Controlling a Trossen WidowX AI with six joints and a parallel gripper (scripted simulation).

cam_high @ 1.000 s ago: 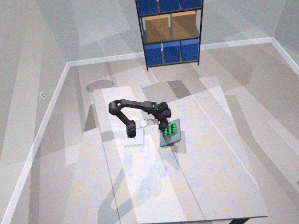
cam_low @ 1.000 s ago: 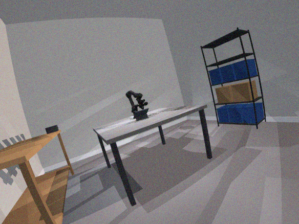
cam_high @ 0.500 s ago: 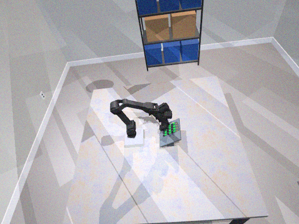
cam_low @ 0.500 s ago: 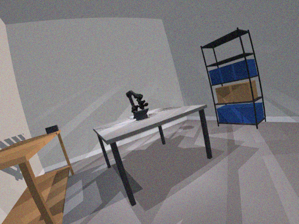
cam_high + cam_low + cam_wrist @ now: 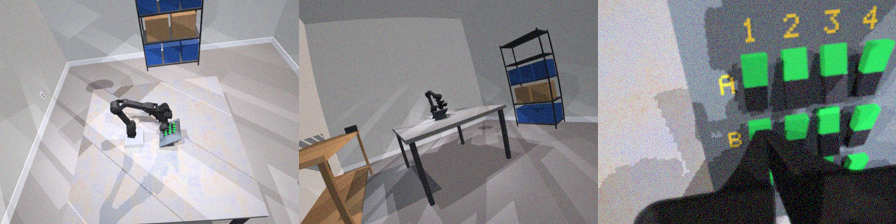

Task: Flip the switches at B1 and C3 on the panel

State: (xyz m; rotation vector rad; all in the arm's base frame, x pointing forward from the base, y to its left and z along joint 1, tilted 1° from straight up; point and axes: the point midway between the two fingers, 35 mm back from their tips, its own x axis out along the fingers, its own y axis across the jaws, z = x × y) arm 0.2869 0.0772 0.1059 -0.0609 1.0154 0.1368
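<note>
Over the panel point(image 5: 693, 60), the fingers were pressed together, empty, their tip at switch B1 point(image 5: 759, 125), beside B2 point(image 5: 797, 126).

The panel point(image 5: 698, 65) was grey with yellow letters and numerals, its switches point(image 5: 794, 63) bright green over black. The pincer point(image 5: 768, 150) was black. The worktop point(image 5: 205, 158) showed pale mottled cream and grey.
</note>
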